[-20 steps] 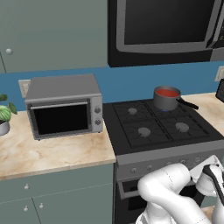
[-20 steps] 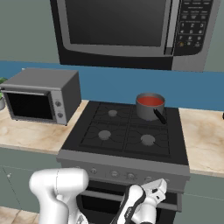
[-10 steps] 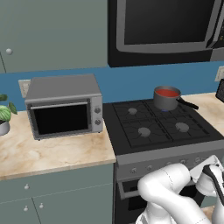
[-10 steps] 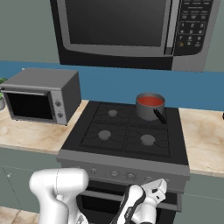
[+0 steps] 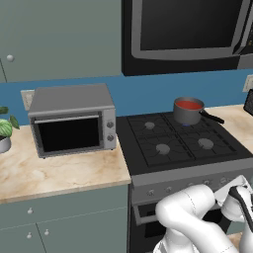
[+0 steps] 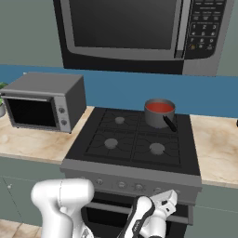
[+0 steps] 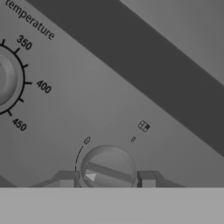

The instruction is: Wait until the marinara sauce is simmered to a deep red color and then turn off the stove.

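On the counter at the far left, at 9 o'clock in the left base view, stands a plant, and next to it a toaster oven with its dark door facing forward. To its right comes the stove, a black cooktop with four burners. The saucepan sits on the back right burner, at about 2 o'clock on the cooktop, with red sauce in it. Its black handle lies along the pan's long axis, pointing toward 4 o'clock in that view and toward 5 o'clock in the right base view. A microwave hangs above the stove.

Low in front of the stove's grey panel the gripper reaches up to the row of knobs. Up close in the hand view the panel reads "temperature" with 350, 400 and 450 around a big dial at 9 o'clock. A smaller knob sits at 6 o'clock, its bar running roughly from 9 to 3, white arrow pointing toward 9. The fingertips stand spread, one on each side of this knob, just beside it; I cannot tell if they touch it.
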Tool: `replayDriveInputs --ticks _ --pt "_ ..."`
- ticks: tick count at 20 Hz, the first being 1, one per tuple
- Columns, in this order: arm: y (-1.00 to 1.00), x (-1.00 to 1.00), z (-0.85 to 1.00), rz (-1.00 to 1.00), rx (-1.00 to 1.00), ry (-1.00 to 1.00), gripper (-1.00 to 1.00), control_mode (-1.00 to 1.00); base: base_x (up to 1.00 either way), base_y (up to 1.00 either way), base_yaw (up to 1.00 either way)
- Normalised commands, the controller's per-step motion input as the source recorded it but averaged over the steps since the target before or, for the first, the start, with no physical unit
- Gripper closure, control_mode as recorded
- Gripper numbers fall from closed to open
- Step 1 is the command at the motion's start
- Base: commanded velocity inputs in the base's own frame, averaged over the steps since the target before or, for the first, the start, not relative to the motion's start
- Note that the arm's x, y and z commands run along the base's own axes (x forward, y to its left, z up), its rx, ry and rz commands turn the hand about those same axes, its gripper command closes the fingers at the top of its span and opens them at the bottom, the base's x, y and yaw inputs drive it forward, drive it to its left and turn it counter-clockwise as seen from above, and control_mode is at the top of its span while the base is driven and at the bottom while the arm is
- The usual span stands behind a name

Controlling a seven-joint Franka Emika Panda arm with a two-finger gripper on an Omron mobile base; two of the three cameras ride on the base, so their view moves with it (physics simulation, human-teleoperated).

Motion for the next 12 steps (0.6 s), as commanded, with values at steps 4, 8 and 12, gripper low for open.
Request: replayDriveInputs --ticks 4,8,12 --pt "0.00 0.00 0.00 0.00 0.00 0.00 1.00 -1.00 0.00 0.00 0.00" --pt "0.00 0.00 0.00 0.00 0.00 0.00 1.00 -1.00 0.00 0.00 0.00" --pt "0.00 0.00 0.00 0.00 0.00 0.00 1.00 -1.00 0.00 0.00 0.00"
